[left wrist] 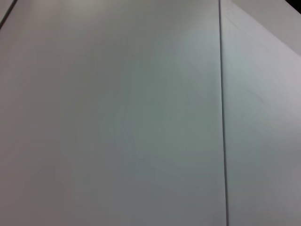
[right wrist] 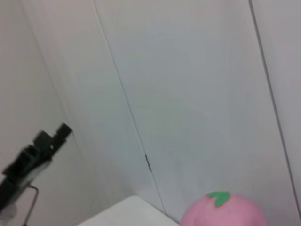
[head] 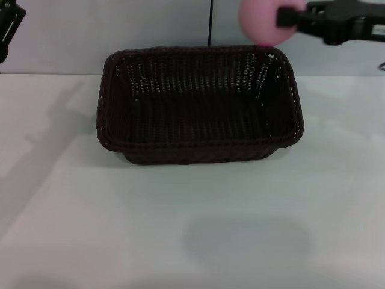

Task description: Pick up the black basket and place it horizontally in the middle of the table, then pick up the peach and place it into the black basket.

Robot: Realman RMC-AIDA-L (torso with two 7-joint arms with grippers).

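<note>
The black basket (head: 198,105) stands upright on the white table (head: 192,229), its long side running left to right, near the table's middle and far half. It holds nothing. My right gripper (head: 284,17) is shut on the pink peach (head: 258,23) and holds it in the air above the basket's far right corner. The peach also shows in the right wrist view (right wrist: 225,213), with its green leaf mark on top. My left gripper (head: 7,30) is raised at the far left, well away from the basket.
A white panelled wall (head: 150,24) stands behind the table. The left arm's gripper shows far off in the right wrist view (right wrist: 33,157). The left wrist view shows only wall panels (left wrist: 117,117).
</note>
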